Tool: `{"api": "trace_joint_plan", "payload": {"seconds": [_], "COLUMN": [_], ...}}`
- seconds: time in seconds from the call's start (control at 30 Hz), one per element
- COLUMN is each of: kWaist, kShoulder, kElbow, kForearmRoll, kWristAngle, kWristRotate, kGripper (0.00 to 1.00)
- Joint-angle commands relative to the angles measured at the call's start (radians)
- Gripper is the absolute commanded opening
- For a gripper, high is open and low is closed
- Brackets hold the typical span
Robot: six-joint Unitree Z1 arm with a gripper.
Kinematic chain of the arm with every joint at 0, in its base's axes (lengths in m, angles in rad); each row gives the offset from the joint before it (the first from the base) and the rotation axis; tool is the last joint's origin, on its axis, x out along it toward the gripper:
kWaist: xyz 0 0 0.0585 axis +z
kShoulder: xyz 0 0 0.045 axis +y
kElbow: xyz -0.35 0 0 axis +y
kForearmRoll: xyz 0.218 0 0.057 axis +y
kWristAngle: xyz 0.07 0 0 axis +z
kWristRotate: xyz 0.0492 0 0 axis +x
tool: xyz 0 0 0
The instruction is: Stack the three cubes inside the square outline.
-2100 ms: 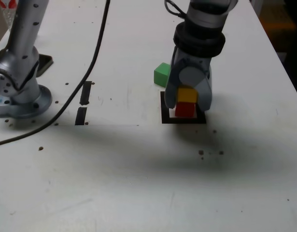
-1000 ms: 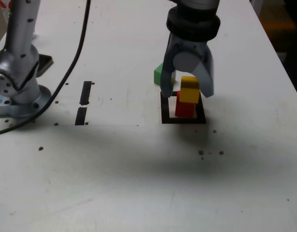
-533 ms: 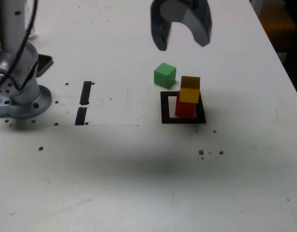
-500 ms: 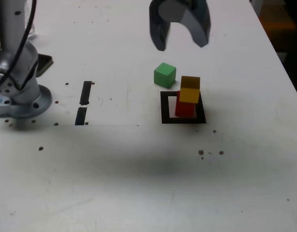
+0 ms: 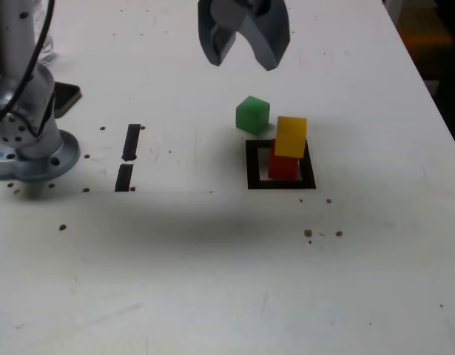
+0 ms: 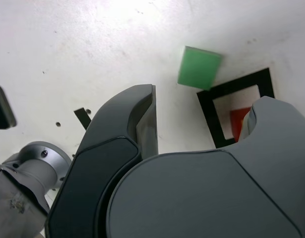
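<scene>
While the gripper (image 5: 244, 46) hung open, empty | green cube (image 5: 253, 115) just outside the square outline looked light, rigid | grip opposite flat sides.

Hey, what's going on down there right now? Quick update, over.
Gripper open, empty, up above the table. Yellow cube sits on red cube inside the square outline. Green cube on the table just outside it, nothing blocking.

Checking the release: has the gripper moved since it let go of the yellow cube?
Yes. The gripper rose off the square outline and shifted toward the exterior view's left.
</scene>
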Motion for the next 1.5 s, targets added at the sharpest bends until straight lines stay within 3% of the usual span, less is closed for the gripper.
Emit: {"api": "trace_joint_plan", "payload": {"seconds": [0.0, 0.13, 0.43, 1.47], "kWaist": [0.011, 0.026, 0.035, 0.096], "kShoulder": [-0.007, -0.009, 0.000, 0.170], "kElbow": [0.026, 0.101, 0.190, 0.227], "kForearmRoll": [-0.025, -0.106, -0.192, -0.306], "kWristAngle": [-0.002, -0.020, -0.042, -0.007], "kWristRotate": [0.019, 0.060, 0.082, 0.208], "kGripper": [0.72, 0.72, 0.73, 0.74]}}
